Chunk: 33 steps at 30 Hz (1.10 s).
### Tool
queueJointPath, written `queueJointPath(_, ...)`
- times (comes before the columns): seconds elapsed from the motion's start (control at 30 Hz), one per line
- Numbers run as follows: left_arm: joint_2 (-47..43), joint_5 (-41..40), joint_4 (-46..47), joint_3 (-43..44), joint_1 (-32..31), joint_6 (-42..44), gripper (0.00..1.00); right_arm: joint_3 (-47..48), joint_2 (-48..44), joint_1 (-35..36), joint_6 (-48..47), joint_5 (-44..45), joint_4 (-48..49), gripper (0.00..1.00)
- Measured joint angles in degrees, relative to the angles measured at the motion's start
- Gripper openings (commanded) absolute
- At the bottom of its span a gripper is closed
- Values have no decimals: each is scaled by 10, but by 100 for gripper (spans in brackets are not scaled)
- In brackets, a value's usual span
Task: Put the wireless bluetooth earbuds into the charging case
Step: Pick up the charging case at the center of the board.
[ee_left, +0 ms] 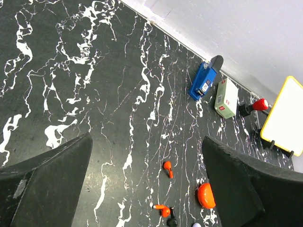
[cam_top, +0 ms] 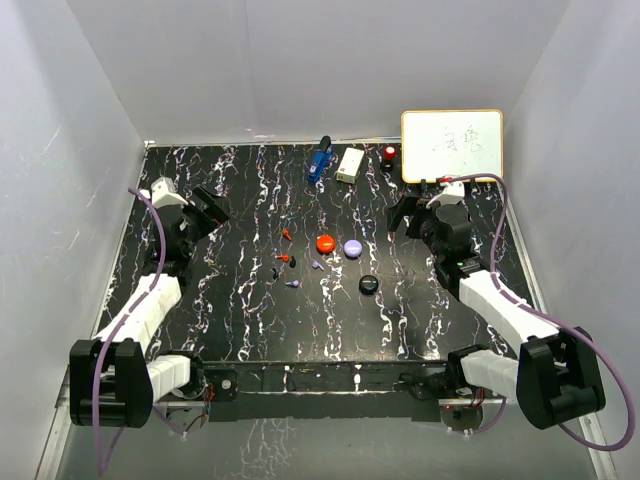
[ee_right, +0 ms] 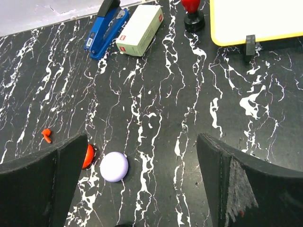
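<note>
Well behind earbuds (cam_top: 285,257): stapler (cam_top: 319,162), box (cam_top: 349,165), whiteboard (cam_top: 452,145).

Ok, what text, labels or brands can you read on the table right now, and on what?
Nothing can be read clearly.
Handwriting on the whiteboard: too faint to read.
Red label on the white box: too blurred to read.
Label on the blue stapler: too small to read.

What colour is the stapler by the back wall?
The stapler is blue with black, clearest in right wrist view.
</note>
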Motion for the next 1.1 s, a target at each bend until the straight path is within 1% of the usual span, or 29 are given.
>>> queueJointPath(0.17,-7,13,0,0,0,7,99,3,10,0,-2,-5,-9,98)
queueJointPath(0.37,-6,48,-1,3,0,4,99,14,23,0,-8,-16,-27,98)
queueJointPath(0.5,16,84,-4,23,-3,10,99,30,35,3,-10,-30,-47,98)
queueJointPath(0.57,35,91,-15,45,-14,21,99,40,43,11,-12,-33,-57,98)
queueJointPath(0.7,54,72,-47,85,-82,57,99,67,71,42,-21,-38,-74,98)
queueJointPath(0.8,56,68,-62,103,-120,67,98,87,99,72,-27,-38,-85,98)
queueJointPath(1.0,69,64,-86,115,-126,68,97,168,203,143,-51,-26,-123,97)
queueJointPath(1.1,72,64,-101,115,-126,67,97,194,244,174,-61,-14,-134,97)
